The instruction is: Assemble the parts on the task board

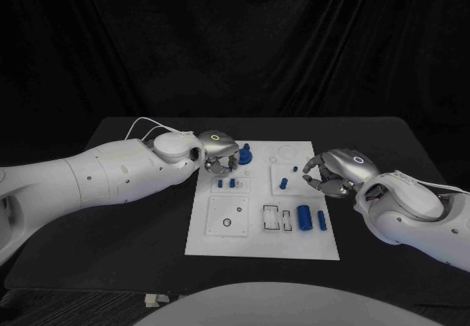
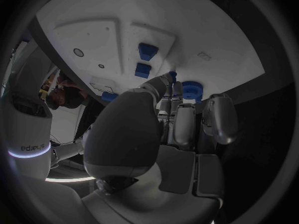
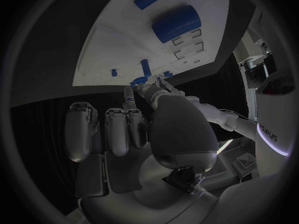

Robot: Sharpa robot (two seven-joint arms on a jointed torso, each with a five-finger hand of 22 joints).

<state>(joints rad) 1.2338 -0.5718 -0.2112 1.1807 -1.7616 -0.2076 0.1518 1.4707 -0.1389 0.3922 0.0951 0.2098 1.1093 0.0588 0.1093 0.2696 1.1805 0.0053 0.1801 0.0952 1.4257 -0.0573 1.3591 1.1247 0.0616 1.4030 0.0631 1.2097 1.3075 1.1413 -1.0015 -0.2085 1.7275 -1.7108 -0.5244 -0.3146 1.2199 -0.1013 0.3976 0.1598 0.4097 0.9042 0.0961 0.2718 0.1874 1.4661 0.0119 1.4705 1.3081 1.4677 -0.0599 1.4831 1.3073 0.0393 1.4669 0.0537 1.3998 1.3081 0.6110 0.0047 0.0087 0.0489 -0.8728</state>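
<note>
left hand [image 1: 219,151] over the board's far left corner, fingers curled down beside a blue gear-like part [image 1: 245,155]; fingertips [image 2: 169,79] close against a small blue pin beside the gear [image 2: 191,90], but cannot tell whether anything is truly pinched. task board [image 1: 263,244] flat mid-table, two short blue pegs [image 1: 227,183] just toward the robot from that hand, a peg [image 1: 283,182] further right, large blue cylinder [image 1: 305,218] and slim one [image 1: 321,219] near the right edge. right hand [image 1: 329,174] at the board's right edge, fingers curled inward, apparently holding nothing. likely risks: pin tilting and jamming if pressed off-axis; curled fingers knocking nearby pegs; board sliding under a sideways push.
</note>
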